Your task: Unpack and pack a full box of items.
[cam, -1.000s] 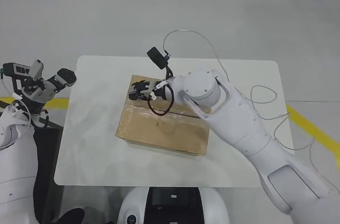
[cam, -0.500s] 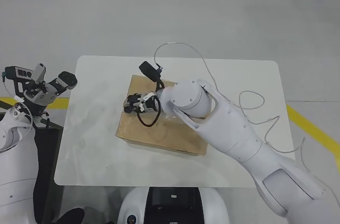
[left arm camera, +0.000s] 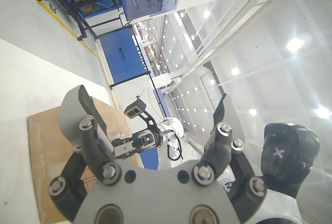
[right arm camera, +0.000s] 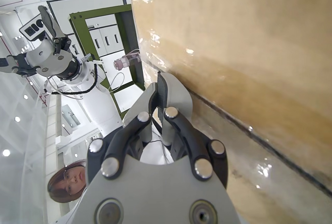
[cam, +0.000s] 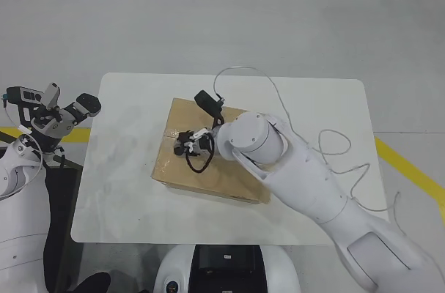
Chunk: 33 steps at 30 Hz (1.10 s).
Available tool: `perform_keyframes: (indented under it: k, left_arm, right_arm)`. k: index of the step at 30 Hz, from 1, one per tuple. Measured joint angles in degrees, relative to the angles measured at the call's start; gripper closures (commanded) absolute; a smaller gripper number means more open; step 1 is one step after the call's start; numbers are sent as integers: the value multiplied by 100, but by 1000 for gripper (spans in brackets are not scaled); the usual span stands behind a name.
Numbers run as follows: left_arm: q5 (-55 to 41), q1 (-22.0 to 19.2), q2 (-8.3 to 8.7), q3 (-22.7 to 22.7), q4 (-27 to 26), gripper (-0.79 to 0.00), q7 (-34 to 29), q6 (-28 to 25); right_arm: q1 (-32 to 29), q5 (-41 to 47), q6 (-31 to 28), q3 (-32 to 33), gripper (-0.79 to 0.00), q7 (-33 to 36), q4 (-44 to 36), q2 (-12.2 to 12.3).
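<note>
Inward from the box (cam: 207,179) edge slides my right gripper (cam: 180,144), fingers pinched together over its seam. Meanwhile my left gripper (cam: 68,99) hangs wide beside the table (cam: 134,205).

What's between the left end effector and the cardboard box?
Just bare white table between the left end effector and the cardboard box, in the top view.

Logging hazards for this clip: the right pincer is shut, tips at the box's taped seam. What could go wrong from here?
The right pincer, shut with its tips at the glossy taped seam, may skid along the tape instead of breaking it. Nothing braces the box: the left pincer hangs open beyond the edge of the table, so a push could slide the box.
</note>
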Motion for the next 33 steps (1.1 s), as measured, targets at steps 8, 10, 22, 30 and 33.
perform_keyframes:
  k: [8,10,22,30,33]
  left_arm:
    - [0,0,0,0,0,-785,0,0]
    - [0,0,0,0,0,-785,0,0]
    - [0,0,0,0,0,-785,0,0]
    - [0,0,0,0,0,-785,0,0]
    - [0,0,0,0,0,-785,0,0]
  right_arm:
    - [-516,-589,734,467,0,213,-789,316]
    - [-658,-723,901,591,0,302,-967,402]
    - [-1354,-1511,1328,1161,0,582,-1930,827]
    - [-1748,-1845,1326,1415,0,615,-2374,1169]
    - [-1877,-1835,1326,1525,0,615,-2566,1284]
